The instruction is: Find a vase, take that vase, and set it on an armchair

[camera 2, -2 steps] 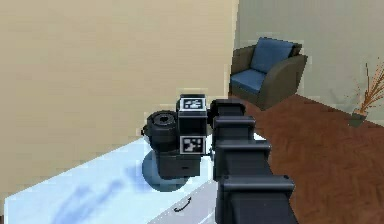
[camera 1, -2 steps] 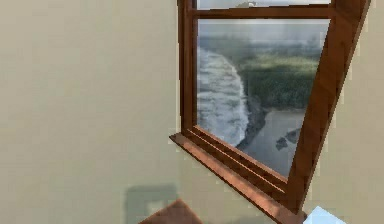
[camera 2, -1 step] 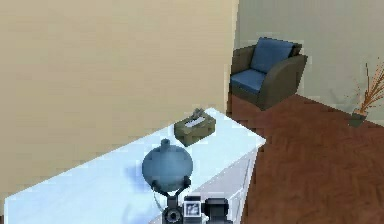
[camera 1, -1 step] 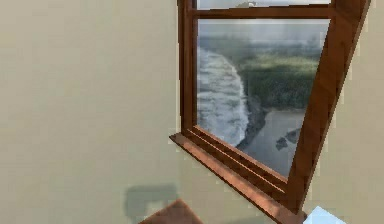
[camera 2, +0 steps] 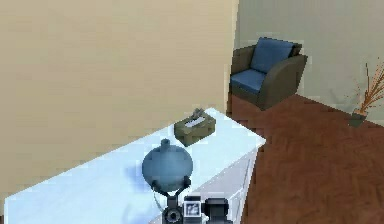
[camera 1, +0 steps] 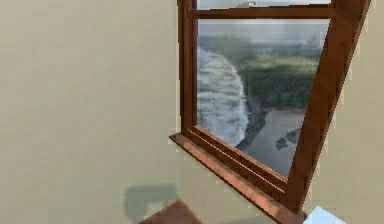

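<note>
Home living room with armchair [camera 2: 266, 68], wood-framed window [camera 1: 262, 90], wooden floor [camera 2: 310, 150]

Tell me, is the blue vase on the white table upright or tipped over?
Upright: the vase sits on the white table with its narrow neck pointing straight up.

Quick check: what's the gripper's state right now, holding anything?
Gripper: cannot be told whether it holds anything; the vase stands on the white table toward its nearer end.

The vase [camera 2: 164, 166] is blue-grey and round-bellied with a short narrow neck, standing upright on the white table [camera 2: 90, 185], toward its nearer end. The armchair [camera 2: 266, 70], dark-framed with blue cushions, stands upright well beyond the table's far end.
</note>
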